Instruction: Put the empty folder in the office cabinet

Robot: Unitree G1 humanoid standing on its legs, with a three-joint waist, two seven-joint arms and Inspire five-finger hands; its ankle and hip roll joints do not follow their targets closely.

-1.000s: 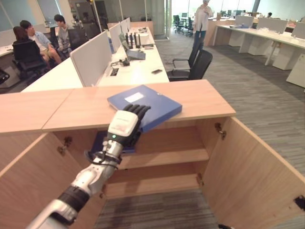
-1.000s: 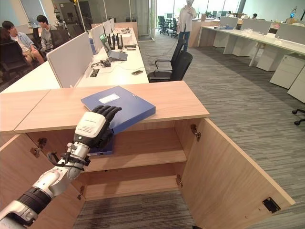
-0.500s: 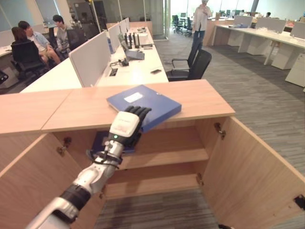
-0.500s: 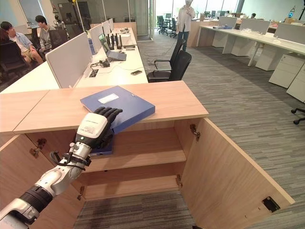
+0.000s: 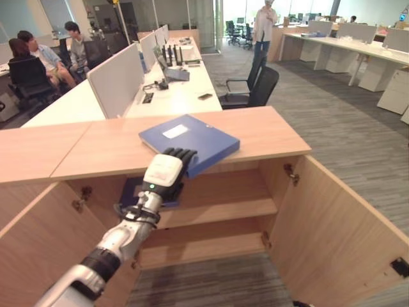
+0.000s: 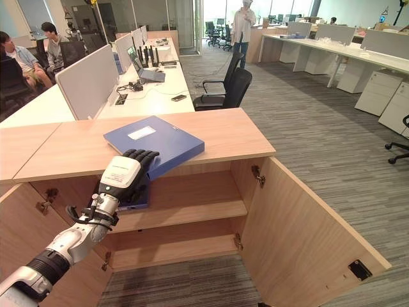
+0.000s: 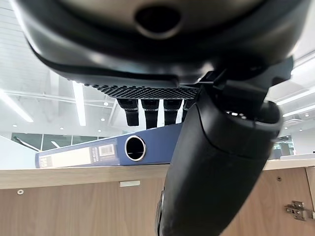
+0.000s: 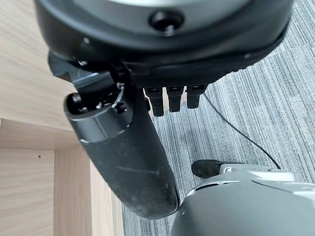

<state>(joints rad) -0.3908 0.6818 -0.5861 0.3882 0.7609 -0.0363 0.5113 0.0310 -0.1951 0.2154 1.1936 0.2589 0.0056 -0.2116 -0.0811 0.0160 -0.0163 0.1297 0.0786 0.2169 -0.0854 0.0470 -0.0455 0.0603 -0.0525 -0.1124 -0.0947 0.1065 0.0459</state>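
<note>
A blue folder (image 5: 192,134) with a white label lies flat on the wooden cabinet top (image 5: 268,131), its near corner sticking out past the front edge. My left hand (image 5: 163,174) is raised to that corner. Its fingers (image 7: 147,110) reach straight over the folder's top while the thumb (image 7: 216,162) stands below the spine (image 7: 83,155), so the hand is open and not closed on it. My right hand (image 8: 123,147) hangs open beside the cabinet, above the grey carpet.
Both cabinet doors stand open, the right door (image 5: 339,224) swung far out and the left door (image 5: 38,243) beside my arm. A second blue folder (image 6: 137,198) lies on the upper shelf (image 5: 223,208). A black office chair (image 5: 255,86), desks and people are behind the cabinet.
The whole picture has shifted slightly, so the camera moved. My left hand stays at the folder's near corner, and the folder has not moved on the cabinet top.
</note>
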